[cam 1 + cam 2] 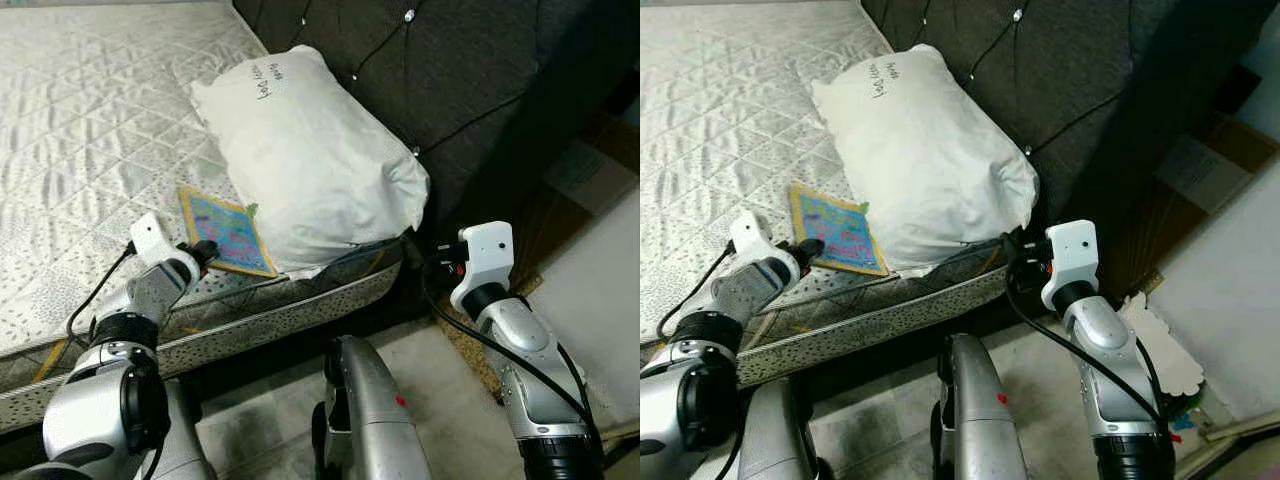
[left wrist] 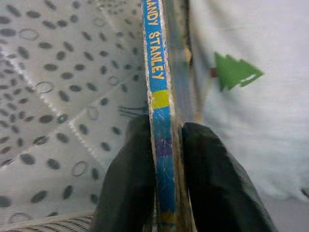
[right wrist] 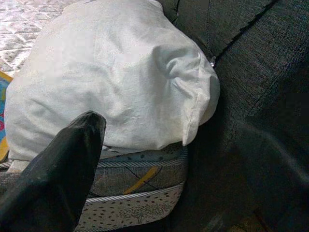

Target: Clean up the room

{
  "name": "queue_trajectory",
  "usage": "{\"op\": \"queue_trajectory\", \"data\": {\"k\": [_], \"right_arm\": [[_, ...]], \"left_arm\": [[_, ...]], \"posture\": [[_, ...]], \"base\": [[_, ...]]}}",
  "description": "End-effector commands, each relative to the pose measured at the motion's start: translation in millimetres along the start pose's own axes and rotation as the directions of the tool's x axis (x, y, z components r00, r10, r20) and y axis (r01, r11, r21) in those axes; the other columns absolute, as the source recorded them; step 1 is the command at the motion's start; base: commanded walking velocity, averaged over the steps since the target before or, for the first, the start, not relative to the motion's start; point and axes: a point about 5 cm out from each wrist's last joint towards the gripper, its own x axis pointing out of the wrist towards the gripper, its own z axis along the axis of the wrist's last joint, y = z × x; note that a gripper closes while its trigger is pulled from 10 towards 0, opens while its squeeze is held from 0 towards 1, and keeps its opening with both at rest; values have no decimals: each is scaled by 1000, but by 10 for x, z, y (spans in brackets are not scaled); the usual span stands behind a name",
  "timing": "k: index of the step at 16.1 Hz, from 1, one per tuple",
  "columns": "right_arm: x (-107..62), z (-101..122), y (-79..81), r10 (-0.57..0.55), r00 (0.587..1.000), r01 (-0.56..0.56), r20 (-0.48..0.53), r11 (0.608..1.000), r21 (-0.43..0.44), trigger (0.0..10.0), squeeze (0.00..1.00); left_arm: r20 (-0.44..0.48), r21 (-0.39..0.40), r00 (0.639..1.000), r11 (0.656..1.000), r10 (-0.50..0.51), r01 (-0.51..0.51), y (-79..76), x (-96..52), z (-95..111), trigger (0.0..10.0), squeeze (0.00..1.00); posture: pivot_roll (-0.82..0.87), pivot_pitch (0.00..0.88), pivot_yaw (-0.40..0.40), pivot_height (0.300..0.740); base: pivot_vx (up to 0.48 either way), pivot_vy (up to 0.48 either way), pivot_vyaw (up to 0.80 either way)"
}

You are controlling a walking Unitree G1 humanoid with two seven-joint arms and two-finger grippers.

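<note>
Left pincer [image 2: 161,179] pinches the tilted book's [image 1: 228,233] spine, lengthwise along the mattress [image 1: 70,150].

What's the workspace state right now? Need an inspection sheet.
Surface: bare quilted mattress, against a dark tufted headboard.
Job's things: colourful thin book tilted up near the mattress edge, beside a white pillow.
Clutter: cardboard box by the headboard.
Grippers: left claw shut on the book's edge; right claw near the mattress corner, its state unclear.
Cables: black leads along both forearms.
Surroundings: tiled floor.
</note>
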Motion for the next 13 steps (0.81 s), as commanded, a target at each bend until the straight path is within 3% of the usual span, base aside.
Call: {"op": "queue_trajectory", "data": {"k": [1, 13], "right_arm": [[6, 36, -57, -19, 1000, 19, 6, 1000, -13, 10000, 0], [98, 0, 73, -15, 1000, 14, 21, 999, 33, 10000, 0]], "left_arm": [[-15, 34, 1000, 999, -3, 4, -40, 20, -2, 10000, 1000], [26, 112, 996, 990, 81, -83, 237, -63, 174, 10000, 1000]], "posture": [[-234, 45, -124, 522], [-175, 2, -89, 522]], "base": [[0, 0, 0], [0, 0, 0]]}}
